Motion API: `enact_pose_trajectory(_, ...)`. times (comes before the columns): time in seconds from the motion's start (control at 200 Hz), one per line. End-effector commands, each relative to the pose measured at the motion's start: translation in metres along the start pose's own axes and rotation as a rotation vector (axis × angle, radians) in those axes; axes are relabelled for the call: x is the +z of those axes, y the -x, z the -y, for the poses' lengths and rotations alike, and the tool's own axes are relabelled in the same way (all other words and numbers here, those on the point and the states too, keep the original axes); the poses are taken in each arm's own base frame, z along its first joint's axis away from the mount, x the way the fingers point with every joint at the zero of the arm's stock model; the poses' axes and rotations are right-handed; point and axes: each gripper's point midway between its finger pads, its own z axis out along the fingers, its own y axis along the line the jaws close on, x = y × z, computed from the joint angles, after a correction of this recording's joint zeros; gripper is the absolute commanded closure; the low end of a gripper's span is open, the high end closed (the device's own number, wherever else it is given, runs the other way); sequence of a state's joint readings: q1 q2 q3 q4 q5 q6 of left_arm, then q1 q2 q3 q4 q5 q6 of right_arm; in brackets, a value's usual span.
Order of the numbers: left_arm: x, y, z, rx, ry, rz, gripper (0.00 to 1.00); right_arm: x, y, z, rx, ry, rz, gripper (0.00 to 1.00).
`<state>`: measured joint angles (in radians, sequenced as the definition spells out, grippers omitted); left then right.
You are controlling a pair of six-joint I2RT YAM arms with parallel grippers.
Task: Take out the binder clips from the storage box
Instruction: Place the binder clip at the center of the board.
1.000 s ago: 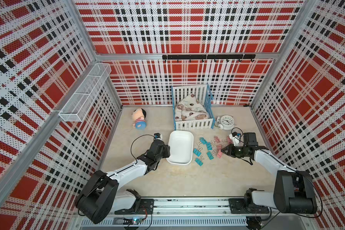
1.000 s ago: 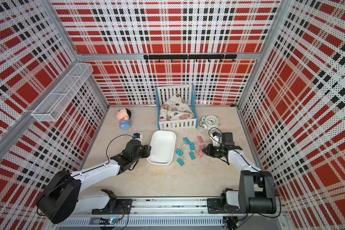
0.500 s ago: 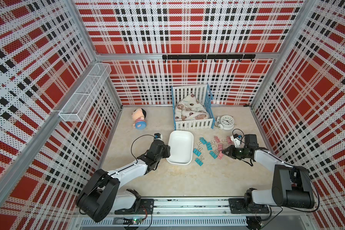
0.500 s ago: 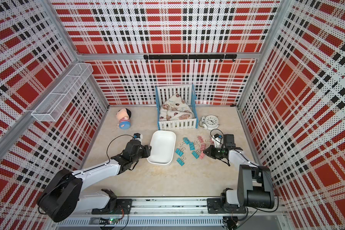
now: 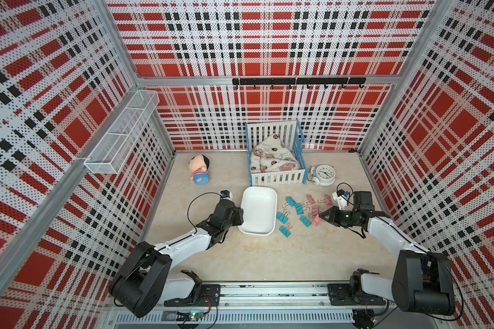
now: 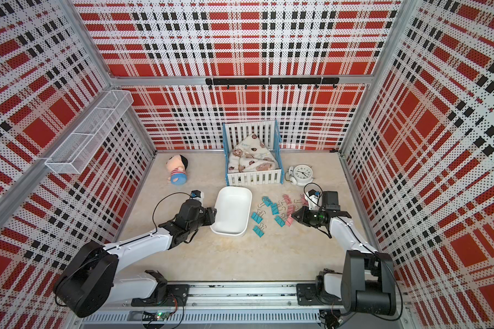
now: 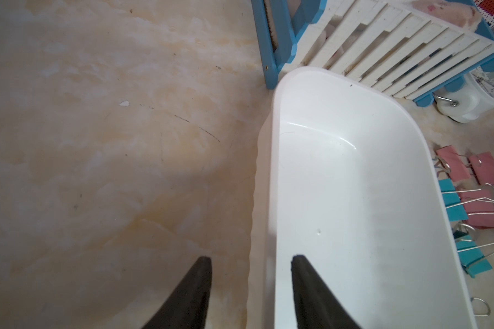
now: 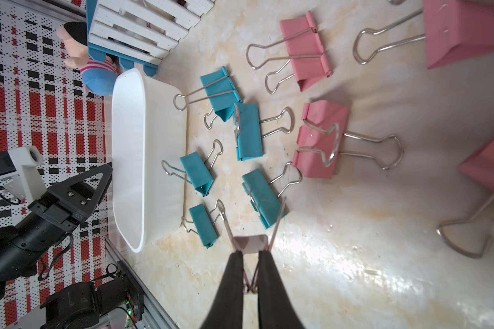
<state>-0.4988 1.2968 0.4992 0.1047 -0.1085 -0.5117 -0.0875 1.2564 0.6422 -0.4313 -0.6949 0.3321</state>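
The white storage box (image 5: 258,210) (image 6: 233,210) lies on the table with nothing in it. My left gripper (image 5: 240,218) (image 7: 251,257) is half open over its left wall, one finger inside the box (image 7: 340,185) and one outside. Several teal binder clips (image 5: 281,217) (image 8: 248,134) and pink binder clips (image 5: 311,198) (image 8: 320,139) are scattered on the table to the right of the box. My right gripper (image 5: 321,215) (image 8: 250,253) is shut on a pink clip (image 8: 250,242) at the right edge of that scatter, low over the table.
A white-and-blue crib (image 5: 275,155) with a blanket stands just behind the box. A white alarm clock (image 5: 324,174) sits behind the clips and a plush doll (image 5: 199,169) lies at the back left. A wire-mesh basket (image 5: 120,134) hangs on the left wall.
The right gripper has edged slightly to the right with the pink clip in it. The left gripper and the box have not moved.
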Motion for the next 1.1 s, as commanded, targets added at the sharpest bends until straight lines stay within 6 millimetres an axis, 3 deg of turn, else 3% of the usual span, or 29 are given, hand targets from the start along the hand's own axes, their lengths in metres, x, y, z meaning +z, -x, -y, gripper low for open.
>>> enact_pose_trajectory(0.0,-0.002,0.003,0.001,0.012,-0.018,0.019,0.48,-0.013,0.01,-0.006,0.029,-0.007,0.056,0.89)
enact_pose_trajectory(0.205,0.0,0.001,0.007,0.012,-0.057,0.024,0.48,-0.019,0.006,0.001,0.097,-0.039,0.098,0.89)
enact_pose_trajectory(0.466,0.001,0.001,0.01,0.015,-0.079,0.027,0.48,-0.014,-0.006,0.027,0.19,-0.052,0.104,0.9)
enact_pose_trajectory(0.757,0.002,-0.001,0.01,0.011,-0.088,0.026,0.48,-0.009,-0.011,0.04,0.219,-0.048,0.109,0.9)
enact_pose_trajectory(1.097,0.002,-0.002,0.011,0.008,-0.09,0.024,0.48,-0.007,-0.008,0.036,0.193,0.001,0.12,0.87)
